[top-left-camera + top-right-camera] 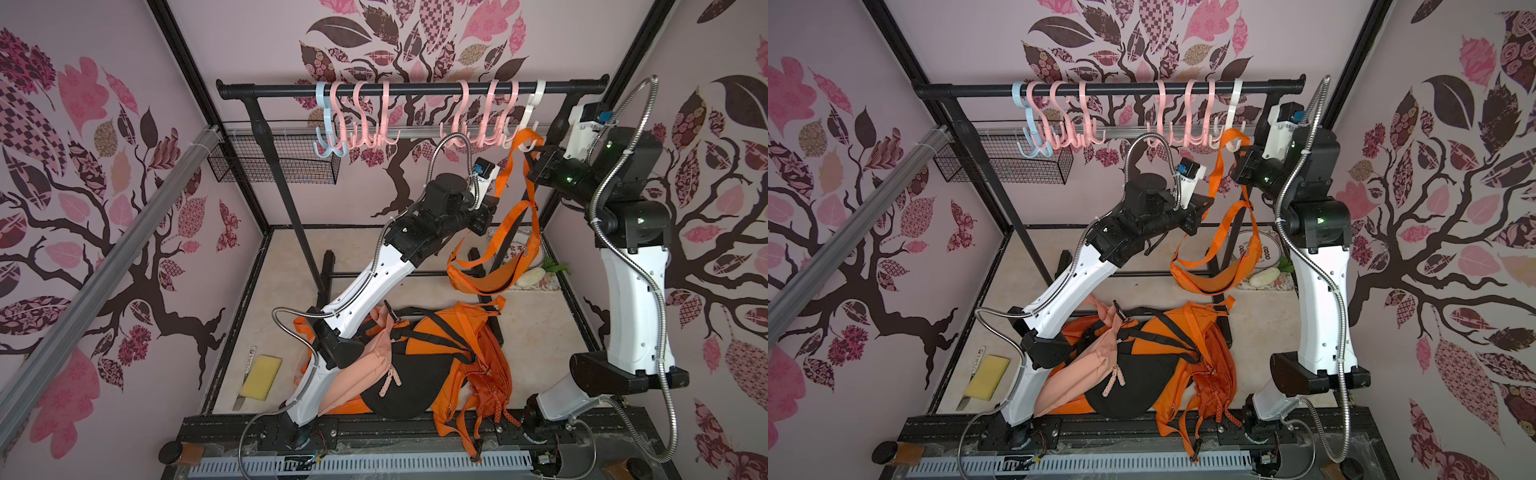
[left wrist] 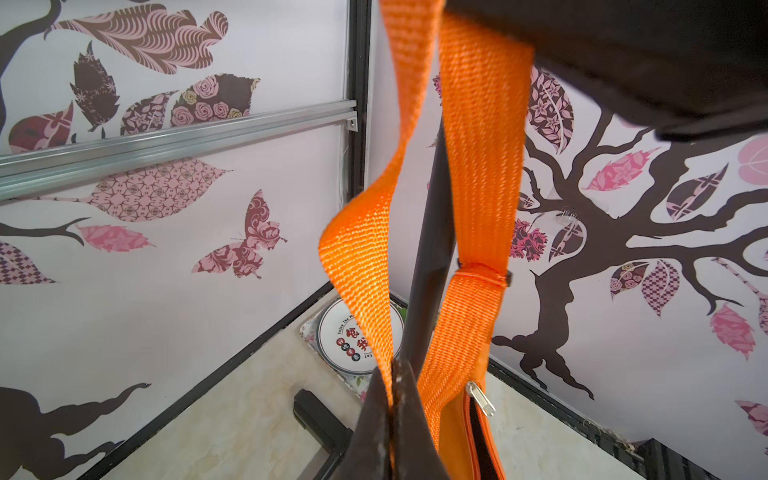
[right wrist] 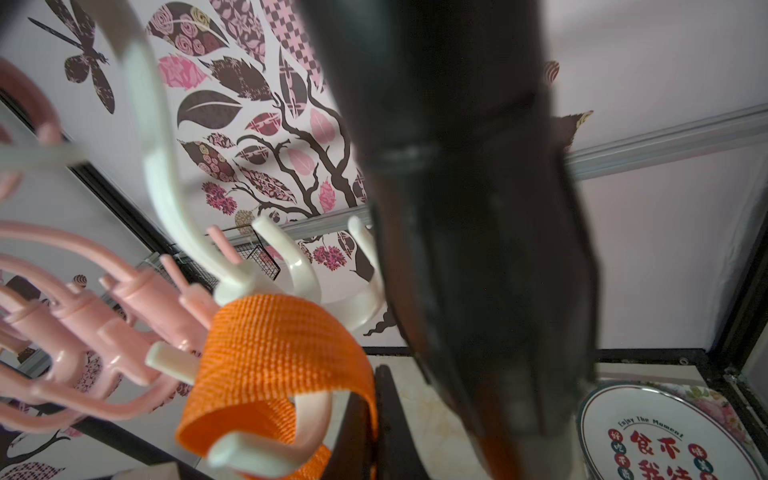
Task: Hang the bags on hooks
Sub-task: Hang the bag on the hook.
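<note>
Your right jaws pinch the top of the orange strap (image 3: 274, 345) so that its loop drapes over a prong of the white hook (image 3: 249, 284), while your left jaws pinch it lower, seemingly to steady it, leaving the bag (image 1: 484, 278) dangling above the tabletop.

Orange bag (image 1: 478, 279), white hook (image 1: 535, 102), pink hooks (image 1: 494, 112), black rail (image 1: 415, 88).

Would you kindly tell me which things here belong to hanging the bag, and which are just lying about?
Job: orange sling bag, its strap, white hook, rail, left gripper, right gripper.
Lying about: backpack pile, yellow sponge, fork, plate, wire basket.
</note>
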Robot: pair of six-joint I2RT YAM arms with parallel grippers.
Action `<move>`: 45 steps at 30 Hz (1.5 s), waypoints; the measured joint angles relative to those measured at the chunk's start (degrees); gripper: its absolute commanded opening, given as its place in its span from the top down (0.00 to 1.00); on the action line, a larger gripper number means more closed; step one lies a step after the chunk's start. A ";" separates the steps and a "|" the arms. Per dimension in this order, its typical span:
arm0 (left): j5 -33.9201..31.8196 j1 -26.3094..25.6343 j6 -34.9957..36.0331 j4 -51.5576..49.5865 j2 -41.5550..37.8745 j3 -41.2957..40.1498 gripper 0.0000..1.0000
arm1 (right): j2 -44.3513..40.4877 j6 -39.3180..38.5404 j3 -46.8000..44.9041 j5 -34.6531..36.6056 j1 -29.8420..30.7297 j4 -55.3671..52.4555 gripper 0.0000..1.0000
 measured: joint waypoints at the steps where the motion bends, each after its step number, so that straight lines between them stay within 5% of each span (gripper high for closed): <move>1: 0.04 0.00 0.00 -0.33 0.00 -0.02 1.00 | -0.20 0.33 -1.53 -0.24 0.00 0.37 1.00; 10: 0.20 -0.04 1.09 -1.95 -0.66 -2.25 1.00 | -6.40 3.15 -17.35 0.59 -0.09 6.64 1.00; 14: -0.04 -0.04 2.47 -1.90 -2.32 -5.09 0.65 | -10.08 4.42 -22.53 3.63 -0.11 9.73 1.00; 22: -1.79 0.07 5.14 -2.19 -13.20 -18.27 0.22 | -11.15 5.64 -23.93 8.44 -0.35 9.97 0.98; 23: -2.12 0.17 5.51 -1.42 -15.45 -21.24 0.18 | -11.45 5.68 -24.37 8.68 -0.35 10.03 0.93; 27: -3.63 0.96 6.95 1.29 -26.12 -34.01 0.02 | -12.55 6.47 -24.57 9.57 -0.39 9.38 0.41; 32: -7.10 1.75 7.45 5.51 -38.18 -50.27 0.02 | -15.96 6.49 -25.90 10.67 -0.39 8.37 0.01; 38: -14.08 1.97 4.90 8.55 -54.86 -74.53 0.02 | -26.84 6.75 -32.26 9.20 -0.42 8.31 0.00; 45: -25.22 2.19 0.20 7.98 -73.99 -95.27 0.02 | -43.85 9.77 -54.90 -1.60 2.97 10.56 0.00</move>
